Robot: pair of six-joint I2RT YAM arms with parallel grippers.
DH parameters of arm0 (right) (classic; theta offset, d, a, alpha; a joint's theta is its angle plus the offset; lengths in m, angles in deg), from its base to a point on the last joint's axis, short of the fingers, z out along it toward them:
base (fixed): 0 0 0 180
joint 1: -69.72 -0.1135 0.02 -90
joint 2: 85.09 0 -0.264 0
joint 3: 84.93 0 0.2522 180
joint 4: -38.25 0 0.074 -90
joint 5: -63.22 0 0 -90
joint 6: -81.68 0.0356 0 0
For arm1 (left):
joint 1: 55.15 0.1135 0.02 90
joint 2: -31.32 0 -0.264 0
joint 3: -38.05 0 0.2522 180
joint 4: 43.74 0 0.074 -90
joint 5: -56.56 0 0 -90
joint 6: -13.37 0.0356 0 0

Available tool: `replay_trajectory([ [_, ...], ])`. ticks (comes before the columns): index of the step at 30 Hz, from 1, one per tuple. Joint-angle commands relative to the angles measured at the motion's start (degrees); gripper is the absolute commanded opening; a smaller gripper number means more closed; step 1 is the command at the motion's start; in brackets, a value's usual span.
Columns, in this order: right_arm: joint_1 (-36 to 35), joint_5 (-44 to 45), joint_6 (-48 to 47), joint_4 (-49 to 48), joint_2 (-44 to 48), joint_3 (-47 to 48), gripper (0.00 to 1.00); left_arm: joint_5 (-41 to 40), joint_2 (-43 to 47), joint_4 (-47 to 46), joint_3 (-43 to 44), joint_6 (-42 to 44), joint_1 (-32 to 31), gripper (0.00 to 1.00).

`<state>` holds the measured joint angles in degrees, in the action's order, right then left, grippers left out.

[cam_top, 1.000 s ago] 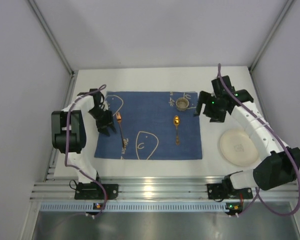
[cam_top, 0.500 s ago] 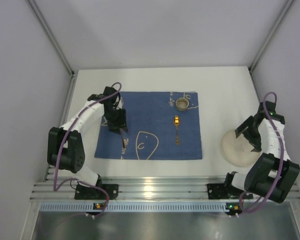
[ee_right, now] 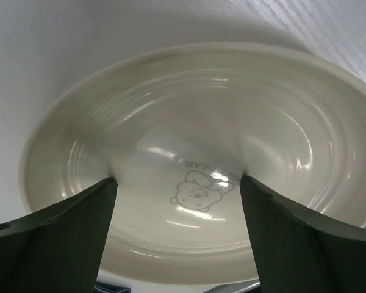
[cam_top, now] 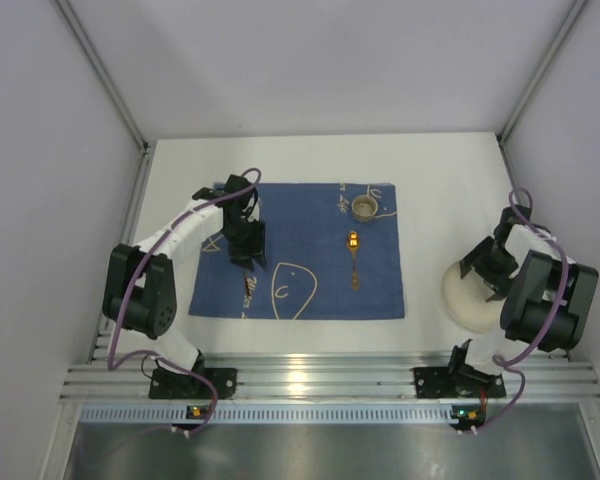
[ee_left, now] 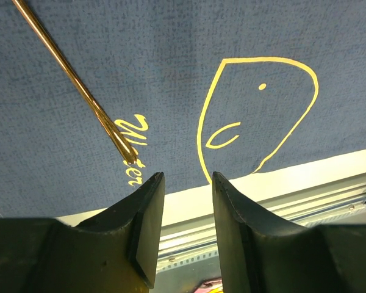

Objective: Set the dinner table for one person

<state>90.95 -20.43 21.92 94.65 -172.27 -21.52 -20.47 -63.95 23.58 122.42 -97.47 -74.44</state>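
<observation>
The left gripper (ee_left: 186, 178) hangs by the fork (ee_left: 73, 85), jaws a little apart. The right gripper (ee_right: 178, 182) is spread wide over the plate (ee_right: 61, 128).

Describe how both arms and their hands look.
The left arm and right arm have white links, black joints and a looping purple cable each. The left hand and right hand carry two plain dark wedge-shaped fingers, no markings visible.
</observation>
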Motion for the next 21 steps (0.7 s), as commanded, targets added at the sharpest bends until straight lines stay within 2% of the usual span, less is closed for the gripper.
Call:
replay_trajectory([
  [1, -1.72, 0.86, 1.75, -5.01, -4.47, 4.48, 0.83, 0.12, 1.31, -0.21, 1.82, 0.8, -0.05, 0.42],
  [7, -6.02, -0.19, 3.24, -5.89, -15.99, 14.24, 0.83, 0.56, 3.5, -1.18, -1.61, -0.6, -0.05, 0.41],
  [12, -9.54, -9.05, 3.07, -9.15, -21.45, 23.64, 0.81, 0.21, 4.65, -0.56, -1.88, -1.13, -0.05, 0.4],
  [15, -9.72, -10.65, 3.6, -8.62, -20.15, 27.16, 0.81, -0.4, 4.47, 0.14, -0.91, -0.96, -0.05, 0.4],
  [19, -9.54, -13.47, 1.32, -7.04, -13.66, 29.45, 0.82, -0.41, 4.38, -0.03, -0.38, -1.39, 0.04, 0.39],
  [21, -8.93, -9.9, -0.53, -3.37, -10.49, 29.72, 0.82, 0.21, 4.38, -0.74, -0.73, -2.1, -0.05, 0.38],
])
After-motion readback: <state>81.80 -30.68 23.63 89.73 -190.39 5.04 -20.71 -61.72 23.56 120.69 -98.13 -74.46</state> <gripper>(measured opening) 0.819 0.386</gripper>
